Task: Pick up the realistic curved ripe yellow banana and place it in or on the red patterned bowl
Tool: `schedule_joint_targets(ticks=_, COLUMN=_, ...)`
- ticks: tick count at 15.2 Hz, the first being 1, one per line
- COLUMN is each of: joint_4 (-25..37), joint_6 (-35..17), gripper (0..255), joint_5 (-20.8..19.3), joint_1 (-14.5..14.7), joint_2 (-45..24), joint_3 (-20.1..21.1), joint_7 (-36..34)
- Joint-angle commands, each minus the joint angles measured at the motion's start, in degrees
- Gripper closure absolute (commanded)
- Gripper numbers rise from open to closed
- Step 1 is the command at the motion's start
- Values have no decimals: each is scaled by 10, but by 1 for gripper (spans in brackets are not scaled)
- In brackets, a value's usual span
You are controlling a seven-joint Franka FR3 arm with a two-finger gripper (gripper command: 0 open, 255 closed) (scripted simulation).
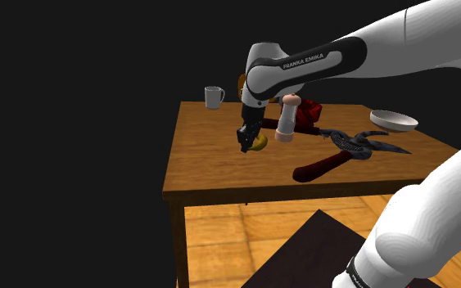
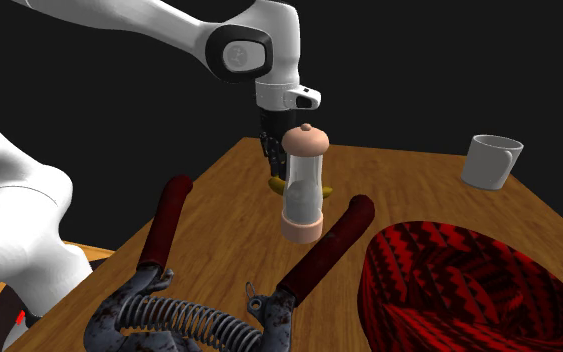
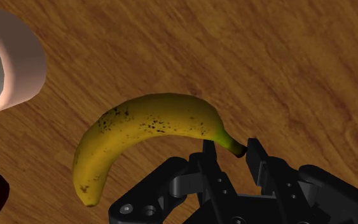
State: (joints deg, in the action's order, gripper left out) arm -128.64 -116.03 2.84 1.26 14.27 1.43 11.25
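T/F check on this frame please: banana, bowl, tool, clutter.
1. The banana is already in the red patterned bowl. False: it is outside the bowl, over the wooden table.
2. The tool is at the banana's stem end. True.
3. A white mug stands upright on the table. True.
4. The shears have blue handles. False: the handles are dark red.
5. The pink-capped cylinder lies on its side. False: it stands upright, next to the banana.
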Motion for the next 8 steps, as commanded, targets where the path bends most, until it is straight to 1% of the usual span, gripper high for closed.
schedule_joint_targets(ticks=1, joint_4=0, joint_6=0, gripper=255, joint_5=0, joint_1=0, joint_2=0, joint_3=0, joint_7=0)
schedule_joint_targets(ticks=4, joint_4=-1, joint_6=-1, gripper=255, joint_5=0, joint_1=0, joint_2=0, joint_3=0, joint_7=0)
schedule_joint_targets(ticks=8, joint_4=23, joint_6=31, gripper=255, joint_5=0, joint_1=0, joint_2=7, joint_3=0, joint_7=-1)
